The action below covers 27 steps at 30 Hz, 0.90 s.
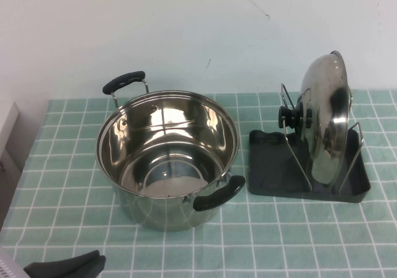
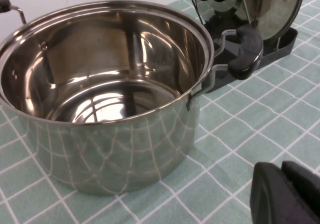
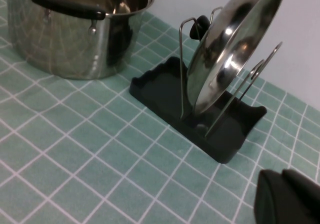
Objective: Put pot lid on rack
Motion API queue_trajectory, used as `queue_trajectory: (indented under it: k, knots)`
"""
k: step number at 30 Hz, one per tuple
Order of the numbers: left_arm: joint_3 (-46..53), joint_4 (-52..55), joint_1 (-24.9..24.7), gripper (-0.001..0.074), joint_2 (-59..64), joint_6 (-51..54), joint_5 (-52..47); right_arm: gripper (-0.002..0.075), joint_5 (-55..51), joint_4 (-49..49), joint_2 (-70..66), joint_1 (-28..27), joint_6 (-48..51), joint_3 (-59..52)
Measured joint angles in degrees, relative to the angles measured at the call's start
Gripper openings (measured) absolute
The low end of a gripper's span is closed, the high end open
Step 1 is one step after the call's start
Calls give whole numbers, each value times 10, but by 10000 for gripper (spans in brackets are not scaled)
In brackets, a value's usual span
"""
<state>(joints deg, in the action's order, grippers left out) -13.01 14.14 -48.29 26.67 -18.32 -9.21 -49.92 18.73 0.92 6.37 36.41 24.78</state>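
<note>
Green checked tablecloth [image 1: 62, 197] over the whole table, pale wall behind. One deep steel pot [image 1: 167, 157] at the middle, empty, bare shiny bottom, two black handles. One black rack [image 1: 308, 166] just to its right, close to the pot's near handle, two wire loops upright in the tray. One pot lid [image 1: 325, 120] standing on edge in that rack, between the loops, leaning back a little, black knob [image 1: 293, 116] turned toward the pot. Left gripper [image 1: 67, 267] low at the near left corner, apart from the pot; its fingers shut on nothing. Right gripper [image 3: 290, 198] seen only from its own wrist camera, near the rack, touching nothing; fingers likewise shut
</note>
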Motion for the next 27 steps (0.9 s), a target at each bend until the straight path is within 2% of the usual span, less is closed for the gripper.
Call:
queue_trajectory:
  k: [12, 17, 23, 27]
  knots:
    - [0, 28, 0, -2, -5, 13, -4, -1, 0, 0, 0, 0, 1, 0]
    - [2, 62, 14, -2, -64, 28, -29, -2, 0, 0, 0, 0, 1, 0]
    - [2, 25, 104, -2, -191, 55, -40, -2, 0, 0, 0, 0, 1, 0]
    - [2, -31, 211, -2, -267, 83, -95, -1, 0, 0, 0, 0, 1, -1]
